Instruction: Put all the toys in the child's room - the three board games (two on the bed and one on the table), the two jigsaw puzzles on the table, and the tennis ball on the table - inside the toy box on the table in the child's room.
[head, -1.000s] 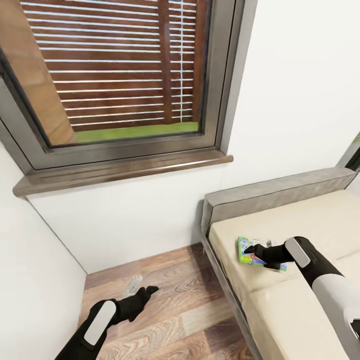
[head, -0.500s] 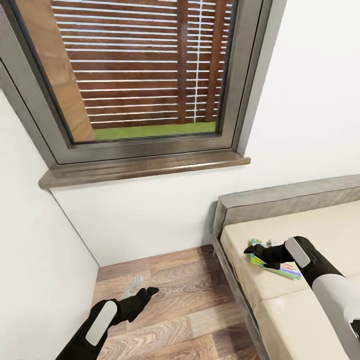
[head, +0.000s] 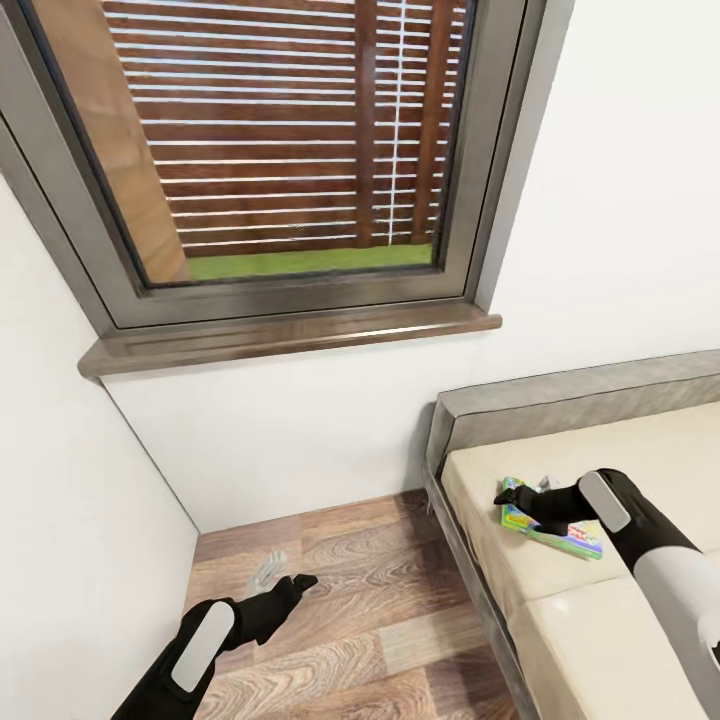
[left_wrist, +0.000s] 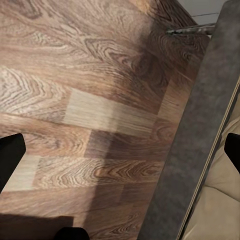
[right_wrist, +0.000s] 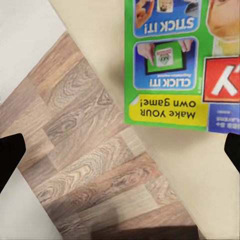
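Note:
A flat green-edged board game (head: 572, 538) lies on the beige bed (head: 640, 440) close to its headboard end. My right gripper (head: 512, 496) hovers over the box's near corner, open, with nothing between its fingers. The right wrist view shows the game's printed face (right_wrist: 167, 60) on the sheet, reading "Make YOUR own game!", and both black fingertips (right_wrist: 10, 156) spread wide apart. My left gripper (head: 298, 581) hangs low over the wood floor, open and empty. Its fingertips (left_wrist: 10, 155) sit far apart in the left wrist view.
The bed's grey headboard (head: 570, 392) and dark side frame (head: 470, 580) border a narrow strip of wood-plank floor (head: 350, 600). White walls close in at left and ahead, below a dark-framed window (head: 290, 150) with a brown sill (head: 290, 335).
The view swung left between the oldest frame and half a second ago. Since then my right gripper has edged slightly right over the board game. The left arm has held still.

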